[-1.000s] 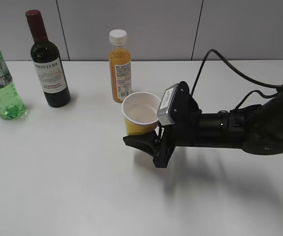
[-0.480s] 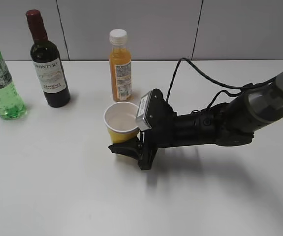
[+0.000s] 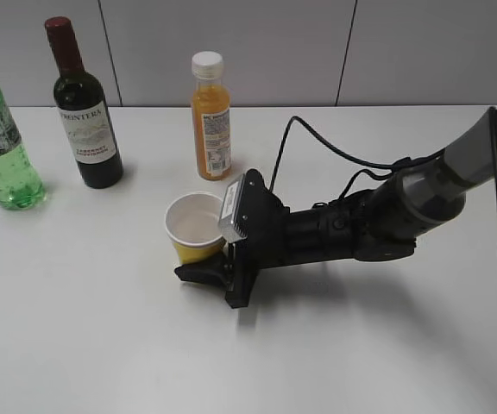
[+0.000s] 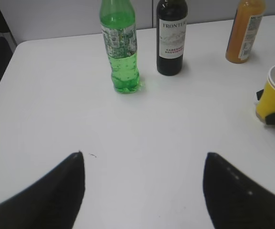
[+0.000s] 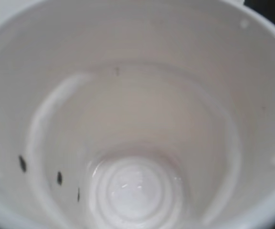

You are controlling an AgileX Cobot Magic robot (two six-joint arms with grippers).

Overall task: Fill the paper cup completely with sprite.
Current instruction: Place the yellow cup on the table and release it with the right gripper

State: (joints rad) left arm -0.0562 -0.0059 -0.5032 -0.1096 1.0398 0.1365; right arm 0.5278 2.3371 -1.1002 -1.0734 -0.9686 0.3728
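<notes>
At the far left of the white bench stands the green sprite bottle, upright, its long axis straight up and its neck running out of the left edge of the exterior view. In the left wrist view it carries a grey-white label band, with bubbles showing in the liquid below the label. Just to its right, apart from it, is a dark wine bottle with a red-capped neck, also upright. Further right, near the back wall, an orange juice bottle with a white cap stands upright too.

The left pincer shows only in its own camera: two dark fingertips spread wide apart with bare bench between them, gripping nothing.

In front of the juice bottle, near the middle of the bench, is the yellow paper cup. It stands mouth-up, leaning slightly, its white inside open to the ceiling. The right pincer reaches in from the right on a nearly level arm and is clenched around the cup's lower yellow wall. Looking down the cup from the right wrist camera, the bottom looks empty apart from a few small dark specks on the wall.
</notes>
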